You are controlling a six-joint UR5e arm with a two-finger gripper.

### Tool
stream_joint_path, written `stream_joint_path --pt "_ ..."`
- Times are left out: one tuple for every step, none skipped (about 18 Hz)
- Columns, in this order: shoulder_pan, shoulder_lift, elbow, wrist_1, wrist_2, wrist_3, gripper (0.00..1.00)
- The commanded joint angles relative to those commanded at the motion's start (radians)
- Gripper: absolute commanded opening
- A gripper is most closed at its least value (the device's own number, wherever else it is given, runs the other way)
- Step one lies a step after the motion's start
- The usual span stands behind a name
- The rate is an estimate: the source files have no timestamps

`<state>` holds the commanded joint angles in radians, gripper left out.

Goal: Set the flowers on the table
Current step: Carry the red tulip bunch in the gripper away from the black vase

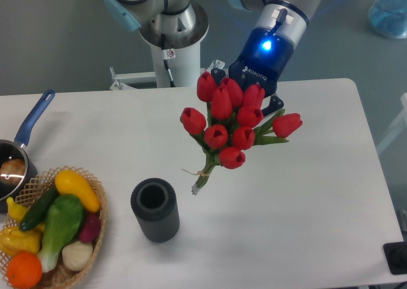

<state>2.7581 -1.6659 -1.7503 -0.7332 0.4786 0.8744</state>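
The flowers point(230, 122), a bunch of red tulips with green stems tied with twine, hang tilted over the middle of the table point(311, 194), heads up and to the right. The cut stem ends point down-left; I cannot tell whether they touch the white surface. My gripper point(247, 89), black with a blue light on its wrist, reaches down from the back right. It sits behind the tulip heads and looks shut on the bunch. Its fingertips are hidden by the blooms.
A dark ribbed cylinder point(154, 209) stands open-topped just left of the stem ends. A wicker basket point(102, 220) of vegetables sits at the front left corner, with a blue-handled pot point(33, 119) behind it. The arm's base point(170, 38) rises at the back edge.
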Motion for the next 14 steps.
stream_joint_path --pt "0.0 0.0 0.002 0.002 0.002 0.002 0.17" --pt "-0.002 0.003 -0.006 0.002 0.006 0.008 0.17" --pt "-0.002 0.003 -0.005 -0.002 0.008 0.017 0.17" --pt "0.001 0.002 0.001 -0.002 0.006 0.015 0.17" --pt "0.014 0.0 0.002 -0.003 0.006 0.015 0.17" --pt "0.027 0.003 0.0 -0.003 0.006 0.017 0.17" --pt "0.032 0.006 -0.008 -0.003 0.008 0.018 0.17" --pt "0.035 0.008 -0.008 -0.003 0.012 0.018 0.17" --pt "0.035 0.009 -0.006 -0.003 0.024 0.017 0.17" --pt "0.034 0.012 -0.003 -0.003 0.046 0.017 0.17" --pt "0.032 0.012 0.001 -0.003 0.072 0.015 0.17" --pt "0.031 0.012 0.006 -0.005 0.099 0.015 0.17" --pt "0.029 0.011 0.011 -0.005 0.126 0.017 0.17" --pt "0.029 0.011 0.012 -0.003 0.153 0.018 0.17"
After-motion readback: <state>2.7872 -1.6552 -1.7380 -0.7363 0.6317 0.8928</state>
